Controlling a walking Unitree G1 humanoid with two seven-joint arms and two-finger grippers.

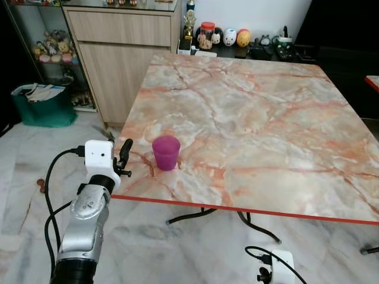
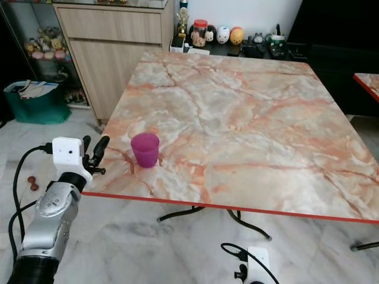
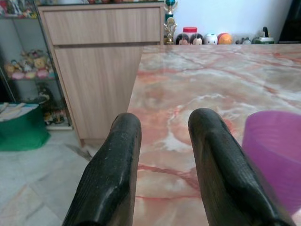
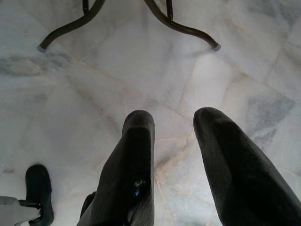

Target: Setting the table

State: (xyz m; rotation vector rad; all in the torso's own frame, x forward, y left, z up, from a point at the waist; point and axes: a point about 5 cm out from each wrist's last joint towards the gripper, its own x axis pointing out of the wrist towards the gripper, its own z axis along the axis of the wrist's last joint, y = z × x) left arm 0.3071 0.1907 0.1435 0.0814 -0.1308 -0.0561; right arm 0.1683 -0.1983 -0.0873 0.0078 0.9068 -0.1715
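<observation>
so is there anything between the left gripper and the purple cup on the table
Nothing: in the left eye view, only a bare strip of marble table near its corner separates the open left gripper from the purple cup.

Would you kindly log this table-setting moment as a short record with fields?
surface: marble-patterned table with a red edge
item: purple cup, upright near the table's front left corner
left hand: open, raised at the table's left edge beside the cup, apart from it
right hand: open, hanging low over the floor near the table legs
background: wooden cabinet, green bag
</observation>
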